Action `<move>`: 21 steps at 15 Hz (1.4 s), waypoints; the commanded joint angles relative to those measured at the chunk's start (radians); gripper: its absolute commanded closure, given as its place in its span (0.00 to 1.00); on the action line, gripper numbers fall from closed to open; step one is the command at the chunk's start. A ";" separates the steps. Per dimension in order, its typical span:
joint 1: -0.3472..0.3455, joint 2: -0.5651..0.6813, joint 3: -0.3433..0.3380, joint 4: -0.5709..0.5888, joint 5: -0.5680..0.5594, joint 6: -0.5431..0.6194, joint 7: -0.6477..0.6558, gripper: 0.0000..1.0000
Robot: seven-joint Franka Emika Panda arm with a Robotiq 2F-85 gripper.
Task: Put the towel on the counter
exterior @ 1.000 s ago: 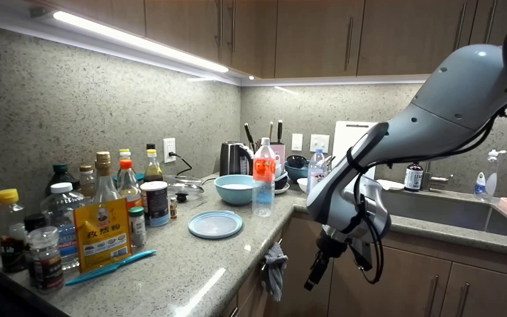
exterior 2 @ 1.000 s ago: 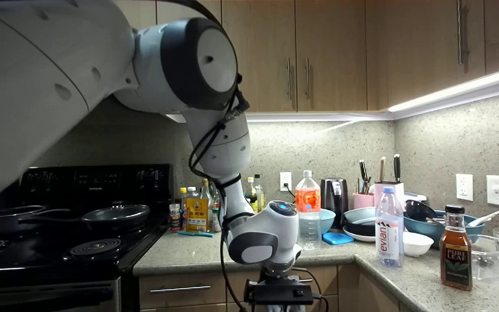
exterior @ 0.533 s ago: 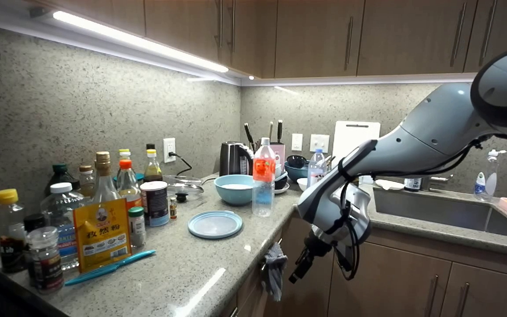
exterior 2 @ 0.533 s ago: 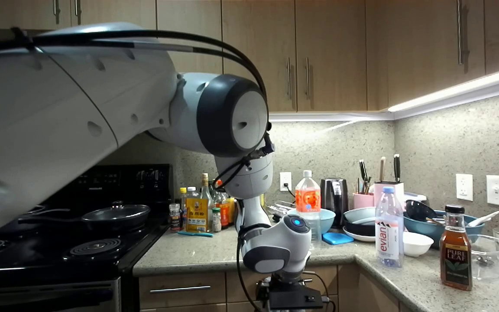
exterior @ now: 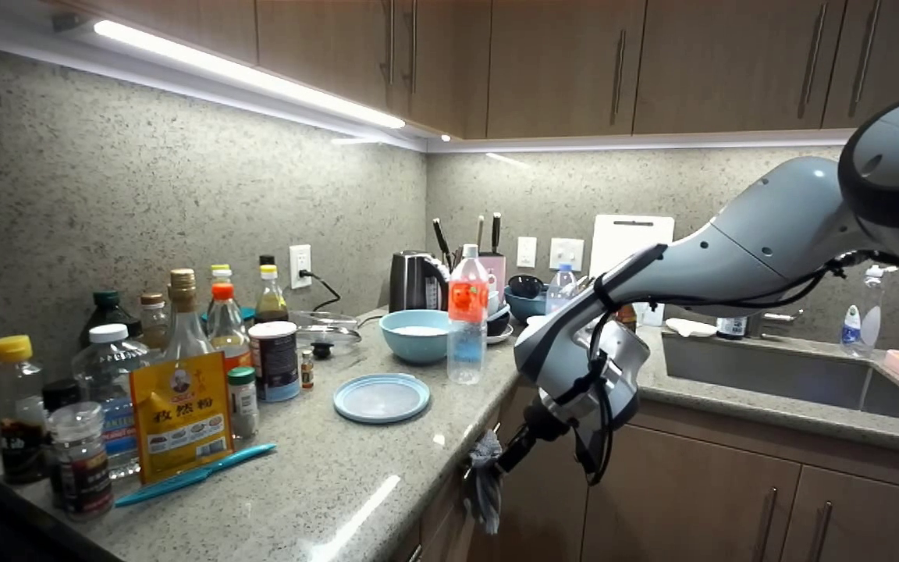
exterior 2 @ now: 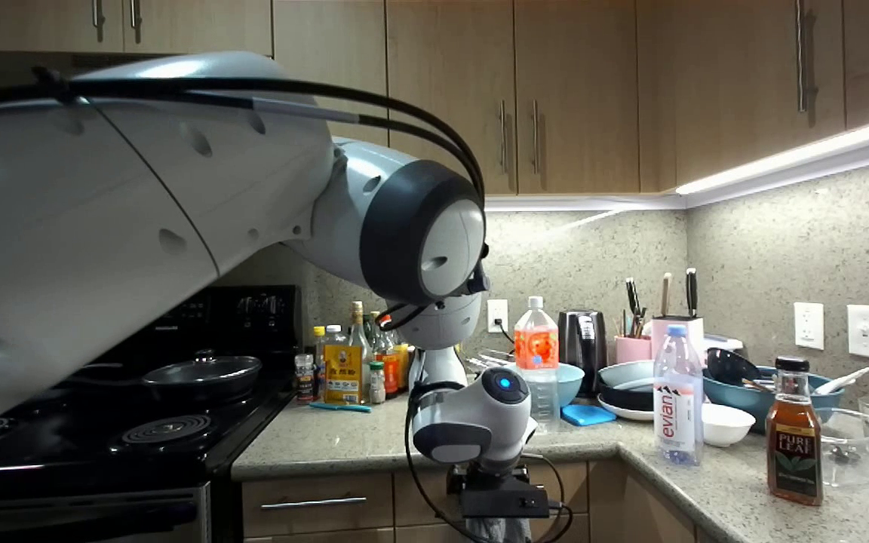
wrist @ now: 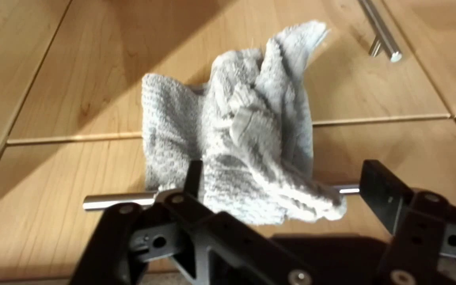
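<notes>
A grey towel (wrist: pixel 236 138) hangs bunched over a metal drawer handle (wrist: pixel 117 200) in the wrist view. It hangs below the counter edge in both exterior views (exterior: pixel 486 488) (exterior 2: pixel 496 529). My gripper (wrist: pixel 283 174) is open. In the wrist view, the left finger overlaps the towel and the right finger is beyond its right side, with part of the towel between them. In an exterior view the fingertips (exterior: pixel 500 464) are right at the towel; contact cannot be told. The speckled counter (exterior: pixel 293 484) lies above the drawer and also shows in an exterior view (exterior 2: pixel 321 445).
On the counter are a blue lid (exterior: pixel 381 398), a blue bowl (exterior: pixel 416 336), a tall plastic bottle (exterior: pixel 467 351), a seasoning pouch (exterior: pixel 182 417) and a blue knife (exterior: pixel 200 474). A stove (exterior 2: pixel 178 422) adjoins the counter. Another handle (wrist: pixel 382 31) is near the towel.
The gripper has moved level toward the towel, from a gap away to right beside it. The towel still hangs on the handle. The gripper stays open as far as visible.
</notes>
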 commanded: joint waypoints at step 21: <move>-0.135 0.109 0.167 0.057 -0.132 0.026 0.041 0.27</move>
